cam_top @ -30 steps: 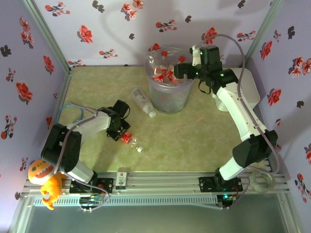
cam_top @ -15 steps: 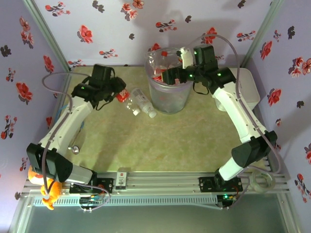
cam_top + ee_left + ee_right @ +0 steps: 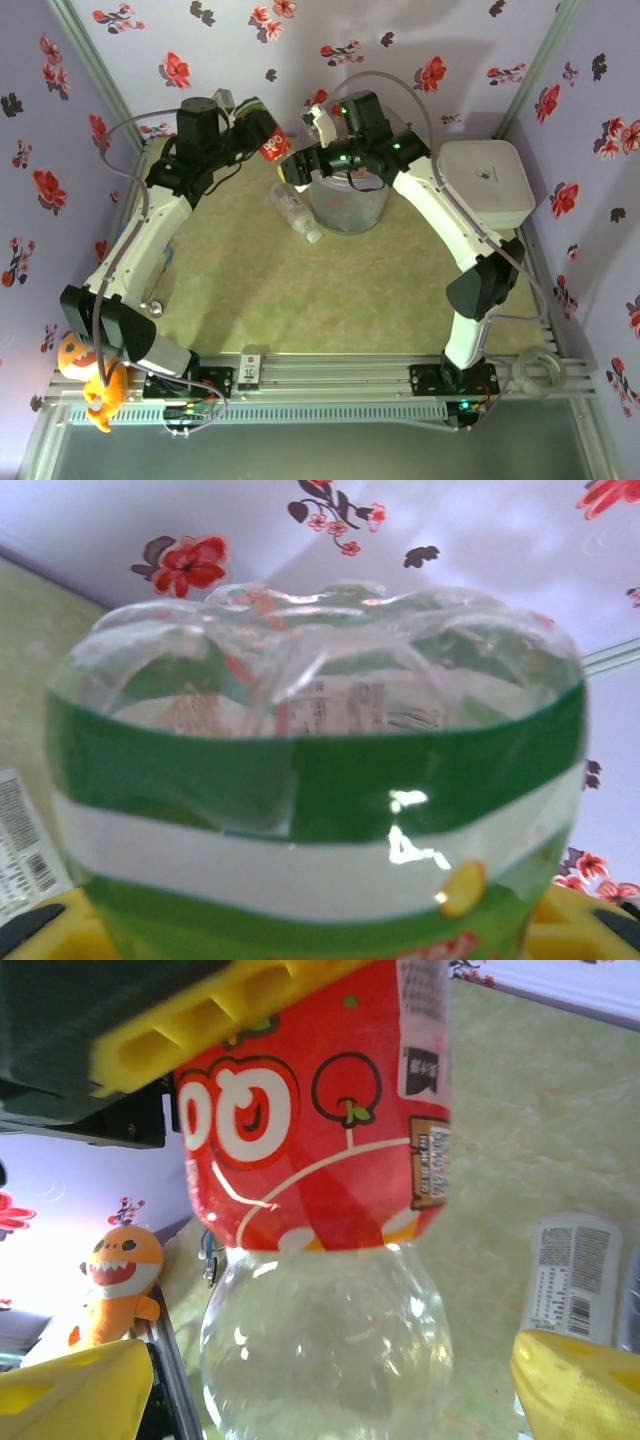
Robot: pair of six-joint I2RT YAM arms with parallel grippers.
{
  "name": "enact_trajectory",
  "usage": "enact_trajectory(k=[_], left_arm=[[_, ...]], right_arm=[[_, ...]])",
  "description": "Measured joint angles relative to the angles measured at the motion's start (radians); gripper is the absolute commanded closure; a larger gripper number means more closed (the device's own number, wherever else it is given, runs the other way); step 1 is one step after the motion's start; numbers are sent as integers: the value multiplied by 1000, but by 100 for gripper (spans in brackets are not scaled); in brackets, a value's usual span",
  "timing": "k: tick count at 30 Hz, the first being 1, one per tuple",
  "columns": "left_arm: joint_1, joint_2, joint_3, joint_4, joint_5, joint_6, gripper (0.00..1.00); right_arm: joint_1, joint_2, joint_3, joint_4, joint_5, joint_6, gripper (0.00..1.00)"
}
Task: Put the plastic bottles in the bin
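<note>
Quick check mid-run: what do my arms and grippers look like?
The left arm and right arm match: white tubular links, black joints. A thin grey cable loops off each wrist. The left gripper and right gripper have black bodies and yellow, ribbed plastic fingers.

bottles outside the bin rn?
2. One red-labelled bottle in the left gripper, one white-labelled bottle lying on the table left of the bin. Others may be hidden.
</note>
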Motion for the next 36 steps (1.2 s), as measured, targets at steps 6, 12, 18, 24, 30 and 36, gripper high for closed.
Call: enact_trajectory(k=[6,12,18,24,30,36], left_arm=[[-5,6,0,74,51,-20,58],[-8,9,0,86,65,-22,39],[-8,10,-11,113,72,-21,12],[-4,10,-35,172,75,-26,11],[5,10,-40,180,72,-29,13],[3,46,-40,160,46,-16,22]], right_arm=[[7,54,39,13,-14,42,18],[6,56,40,47,-12,60,30],[-6,56,40,77,6,76,41],[-65,20,8,126,30,103,47],[-173,-65,-56,138,89,98,46],[-286,-109,-89,130,213,12,45]])
